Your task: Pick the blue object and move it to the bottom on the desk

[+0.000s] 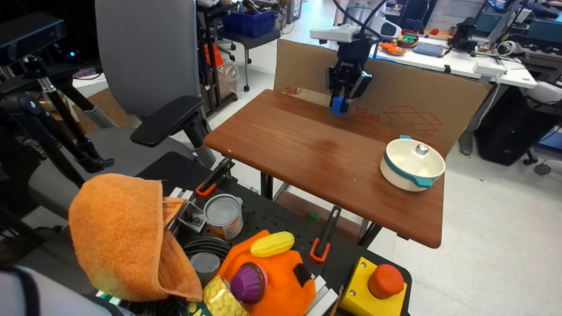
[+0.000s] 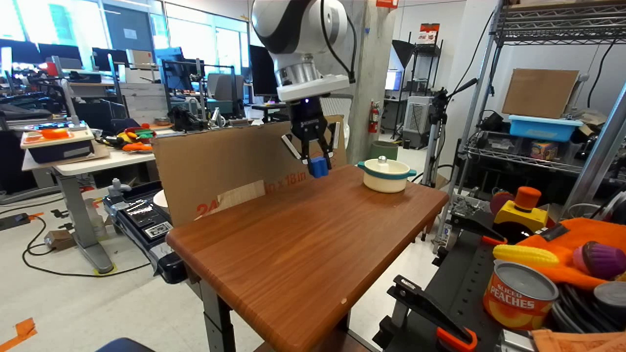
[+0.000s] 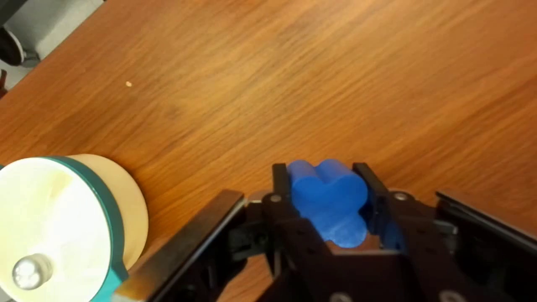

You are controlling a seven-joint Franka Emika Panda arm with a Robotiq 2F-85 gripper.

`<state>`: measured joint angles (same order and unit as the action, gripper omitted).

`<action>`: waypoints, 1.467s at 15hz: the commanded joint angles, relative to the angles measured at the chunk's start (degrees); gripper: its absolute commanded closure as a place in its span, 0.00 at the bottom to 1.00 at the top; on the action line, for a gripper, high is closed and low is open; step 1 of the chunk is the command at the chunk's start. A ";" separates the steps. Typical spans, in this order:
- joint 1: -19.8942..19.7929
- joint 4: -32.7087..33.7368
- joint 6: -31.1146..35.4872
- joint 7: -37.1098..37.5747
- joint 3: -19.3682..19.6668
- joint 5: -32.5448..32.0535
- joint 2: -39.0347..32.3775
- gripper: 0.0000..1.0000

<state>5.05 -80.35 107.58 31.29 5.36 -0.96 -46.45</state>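
The blue object (image 3: 329, 197) is a small lobed block, held between my two black fingertips in the wrist view. My gripper (image 3: 321, 167) is shut on it, with one finger on each side. In both exterior views the gripper (image 1: 338, 104) (image 2: 318, 161) points down and holds the blue object (image 1: 338, 106) (image 2: 320, 167) in the air above the reddish-brown desk (image 1: 303, 140), towards the edge by the cardboard. The desk also fills most of the wrist view (image 3: 209, 105) and shows bare wood in an exterior view (image 2: 293, 254). Part of the block is hidden by the fingers.
A cream pot with teal rim and a lid (image 1: 412, 164) (image 2: 386, 177) (image 3: 58, 226) stands at one end of the desk. A cardboard sheet (image 1: 395, 94) (image 2: 225, 161) stands along the desk's far edge. A black cart (image 1: 263, 219) with clamps and clutter stands along the opposite side.
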 commanded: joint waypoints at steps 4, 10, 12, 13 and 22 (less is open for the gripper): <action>3.03 -22.69 8.87 -9.82 -2.40 -3.04 13.21 0.84; 4.18 -35.94 19.51 -9.95 -3.73 -2.26 14.61 0.84; 4.38 -38.34 21.32 -10.25 -3.80 -2.52 14.33 0.84; 4.42 -38.95 21.93 -10.40 -3.71 -2.70 14.40 0.84; 2.91 -45.23 18.96 -10.76 -3.20 -1.28 22.18 0.00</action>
<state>9.13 -119.81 126.71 21.68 2.21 -3.07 -31.75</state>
